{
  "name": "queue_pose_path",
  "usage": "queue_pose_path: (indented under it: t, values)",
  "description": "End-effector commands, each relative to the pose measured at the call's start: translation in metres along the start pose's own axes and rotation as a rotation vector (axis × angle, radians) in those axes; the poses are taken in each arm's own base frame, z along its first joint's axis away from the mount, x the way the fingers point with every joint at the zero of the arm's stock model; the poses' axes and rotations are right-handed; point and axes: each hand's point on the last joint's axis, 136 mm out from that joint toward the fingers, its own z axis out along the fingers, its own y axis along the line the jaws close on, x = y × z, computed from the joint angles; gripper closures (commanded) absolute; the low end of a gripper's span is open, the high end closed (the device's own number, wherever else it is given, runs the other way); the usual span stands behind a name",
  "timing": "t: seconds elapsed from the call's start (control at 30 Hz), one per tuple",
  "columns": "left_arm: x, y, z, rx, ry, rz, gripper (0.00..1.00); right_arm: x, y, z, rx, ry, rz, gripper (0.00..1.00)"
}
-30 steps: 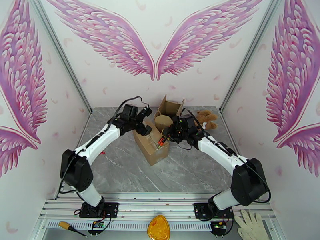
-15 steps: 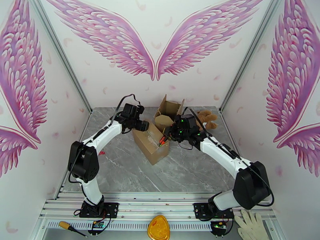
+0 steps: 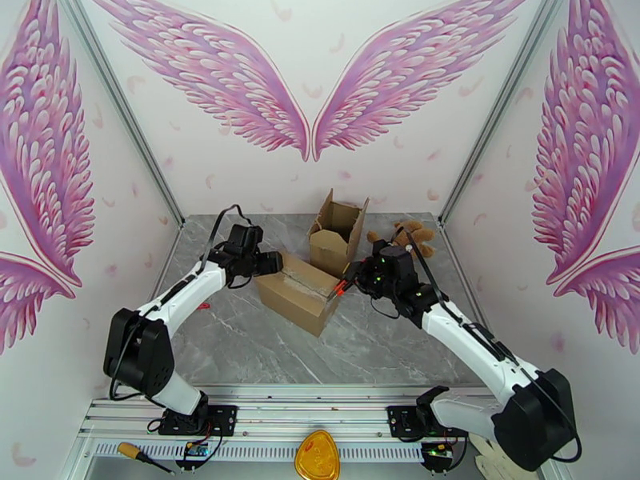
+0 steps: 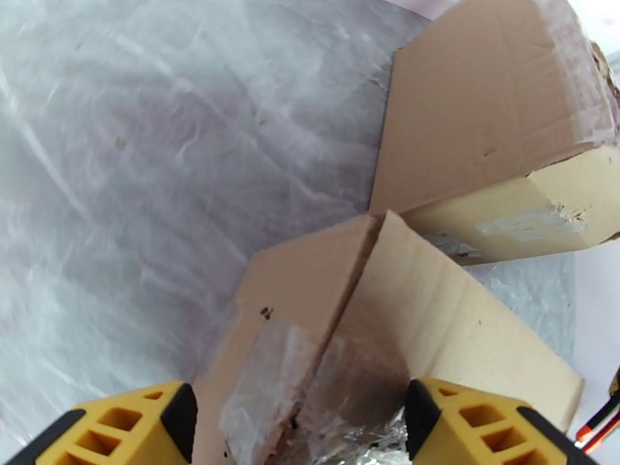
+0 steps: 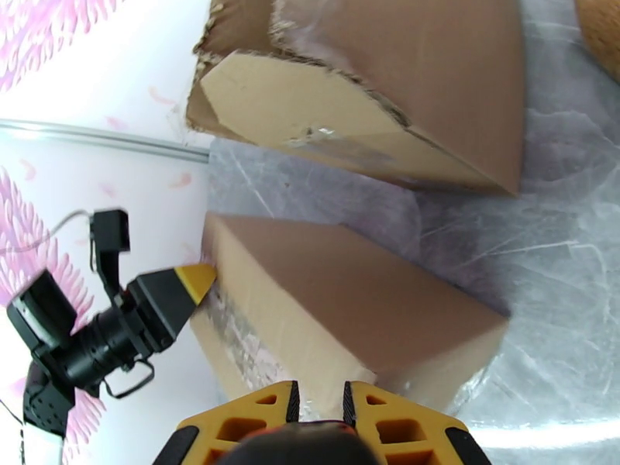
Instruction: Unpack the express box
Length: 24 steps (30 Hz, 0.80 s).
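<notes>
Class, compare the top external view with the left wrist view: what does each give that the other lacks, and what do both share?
Top external adds: the right pincer at the right end of the sealed box, plus a glove and a screwdriver at the near edge. Left wrist adds: clear tape on that box's end, close up between yellow fingers. Shared: the sealed box and the open box behind it.

Top view, lower centre: wide bare worktop (image 3: 240, 346), free passage in front of sealed cardboard box (image 3: 300, 291). Box blocks middle. Left pincer (image 3: 270, 263) straddles its left end, right pincer (image 3: 342, 287) crowds its right corner. Opened carton (image 3: 336, 230) just behind box, gap between narrow. Teddy bear (image 3: 408, 235) upper right, beside carton. Worktop at left edge open.
</notes>
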Motion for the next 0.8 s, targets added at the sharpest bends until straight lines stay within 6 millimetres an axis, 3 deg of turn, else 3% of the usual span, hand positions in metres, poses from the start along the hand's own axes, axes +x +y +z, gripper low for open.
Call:
queue_pose_path:
  t: [0.0,0.1,0.2,0.37,0.47,0.6,0.77]
  values:
    - [0.012,0.033,-0.011,-0.110,-0.015,-0.094,0.26,-0.011,-0.004,-0.005,-0.018,-0.079,0.055,1.00]
    - [0.001,0.016,-0.026,-0.061,-0.089,0.011,0.21,-0.016,-0.004,-0.004,-0.051,-0.119,0.069,1.00]
    - [-0.014,-0.006,-0.046,-0.051,-0.159,0.223,0.16,-0.022,0.001,-0.005,-0.088,-0.156,0.069,1.00]
    - [-0.021,-0.051,-0.083,-0.005,-0.290,0.699,0.06,-0.032,0.015,-0.017,-0.165,-0.232,0.062,1.00]
    - [-0.003,-0.074,-0.095,0.054,-0.338,0.977,0.02,-0.035,0.015,-0.026,-0.179,-0.275,0.064,1.00]
    - [0.053,-0.106,-0.103,0.245,-0.349,1.388,0.01,-0.033,0.011,-0.025,-0.180,-0.273,0.077,1.00]
    - [0.096,-0.122,-0.095,0.357,-0.294,1.639,0.01,-0.028,0.014,-0.014,-0.185,-0.259,0.081,1.00]
